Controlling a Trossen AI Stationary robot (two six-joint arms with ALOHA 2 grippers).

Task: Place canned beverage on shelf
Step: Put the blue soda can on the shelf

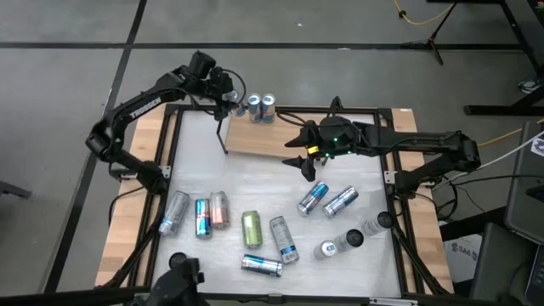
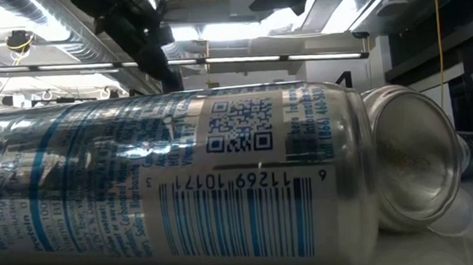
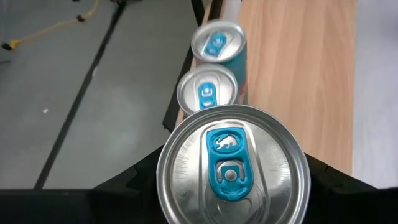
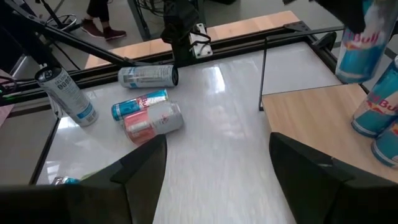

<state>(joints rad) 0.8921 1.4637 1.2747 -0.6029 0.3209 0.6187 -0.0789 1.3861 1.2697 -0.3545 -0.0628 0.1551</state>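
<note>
The shelf's light wooden board [image 1: 272, 140] stands at the table's far middle, with a thin black wire end frame [image 1: 223, 132] at its left end. Two blue-topped cans [image 1: 253, 106] [image 1: 269, 105] stand upright on its far edge; they also show in the left wrist view [image 3: 207, 93] [image 3: 217, 42]. My left gripper [image 1: 228, 95] is shut on a third silver can with a blue tab [image 3: 233, 165], just left of those two, by the board's left end. My right gripper [image 1: 303, 166] is open and empty over the table, just in front of the board. My left gripper pinches the can's side wall [image 3: 166, 186] between its two fingers, just below the top rim. The fingers point down from above, one on each side of the can. The can [image 4: 359, 40] leans to the left; whether its base rests on the board I cannot tell.
Several cans lie on the table's near half: a group at the left [image 1: 202, 217], a green one [image 1: 252, 228], two near the middle right [image 1: 313, 198] [image 1: 340, 201]. Others stand at the near right [image 1: 353, 240]. A black frame [image 1: 170, 153] rims the table.
</note>
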